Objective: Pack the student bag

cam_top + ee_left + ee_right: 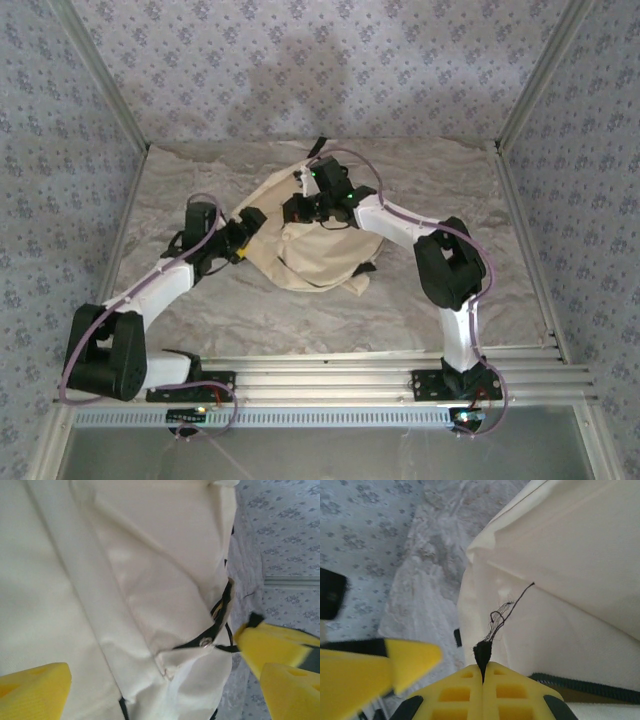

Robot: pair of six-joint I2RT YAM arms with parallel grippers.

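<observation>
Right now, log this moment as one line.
left gripper: open, over cream soft fabric backpack | right gripper: shut on black frayed tab

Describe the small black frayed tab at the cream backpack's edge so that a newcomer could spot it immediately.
Find the cream soft fabric backpack lying mid-way across the pale crumpled tabletop. At its edge the yellow-fingered right gripper is shut on a small black fabric tab. Loose threads curling up from it set it apart from the bag's flat dark zipper line.
</observation>
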